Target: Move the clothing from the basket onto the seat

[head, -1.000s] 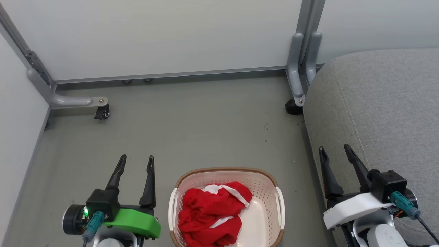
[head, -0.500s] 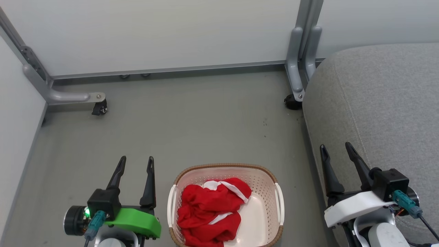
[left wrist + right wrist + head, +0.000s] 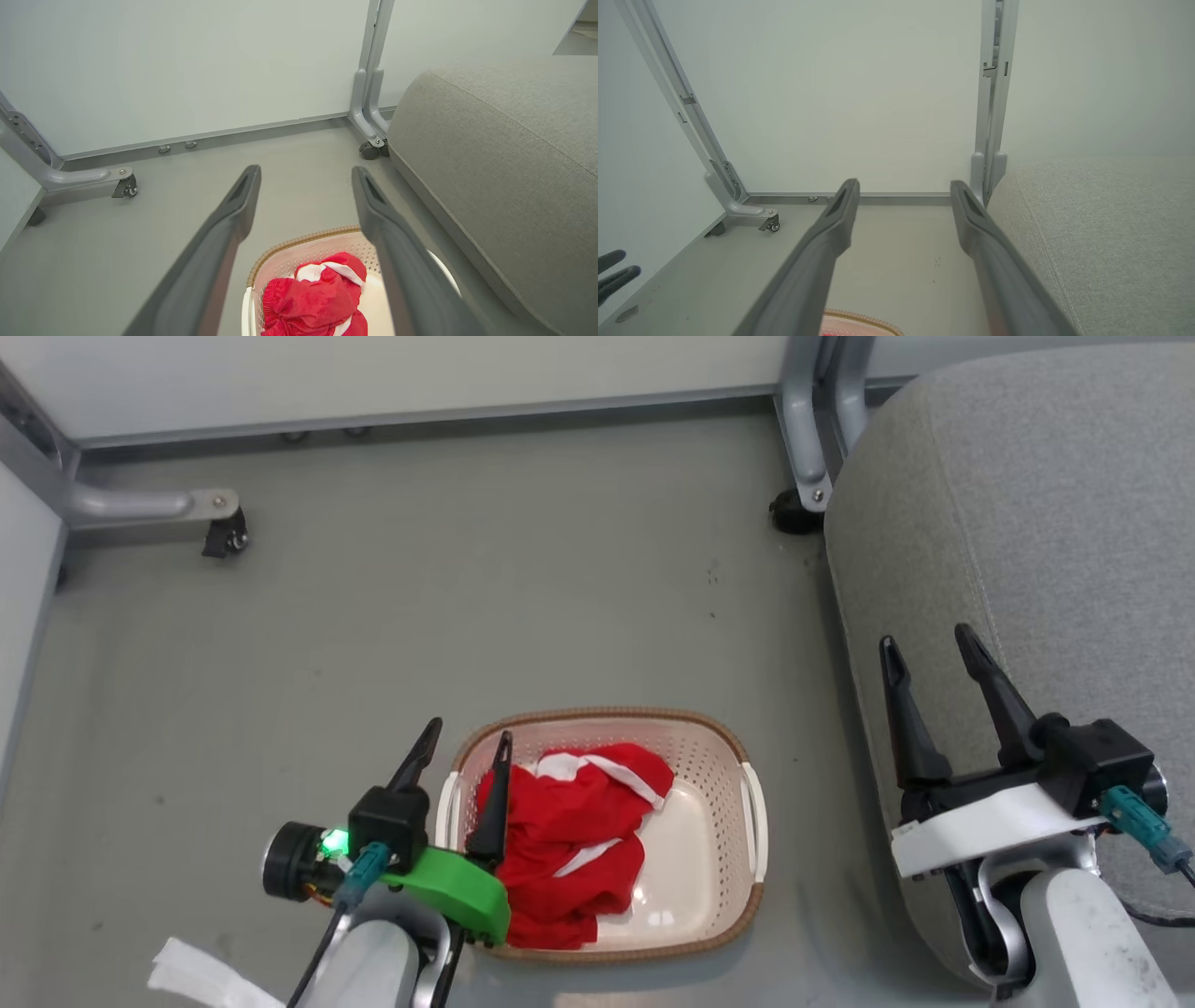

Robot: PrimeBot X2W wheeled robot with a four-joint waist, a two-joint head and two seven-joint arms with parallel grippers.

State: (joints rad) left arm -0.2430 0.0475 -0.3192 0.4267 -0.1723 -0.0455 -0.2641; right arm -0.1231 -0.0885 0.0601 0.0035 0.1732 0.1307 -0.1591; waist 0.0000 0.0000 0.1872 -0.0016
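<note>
The basket (image 3: 597, 714), cream with a brown rim, stands on the grey floor low in the head view. The clothing (image 3: 569, 840), red with white trim, lies bunched in its left half. My left gripper (image 3: 470, 731) is open above the basket's left rim, one finger over the floor and the other over the red fabric. In the left wrist view the clothing (image 3: 313, 298) and basket (image 3: 299, 240) lie below the open left gripper (image 3: 306, 171). My right gripper (image 3: 923, 637) is open over the left edge of the grey seat (image 3: 1027, 523), holding nothing. The right wrist view shows this gripper (image 3: 904, 185) beside the seat (image 3: 1101, 224).
Pale partition walls close off the back and left. Their grey metal feet on casters (image 3: 224, 537) (image 3: 794, 513) stand on the floor, one right beside the seat's far corner. A white strip (image 3: 205, 975) shows by my left forearm. Open floor lies beyond and left of the basket.
The head camera has tilted down, shifting the whole picture upward. My left gripper has moved right, from beside the basket to over its left rim. Both grippers stay open.
</note>
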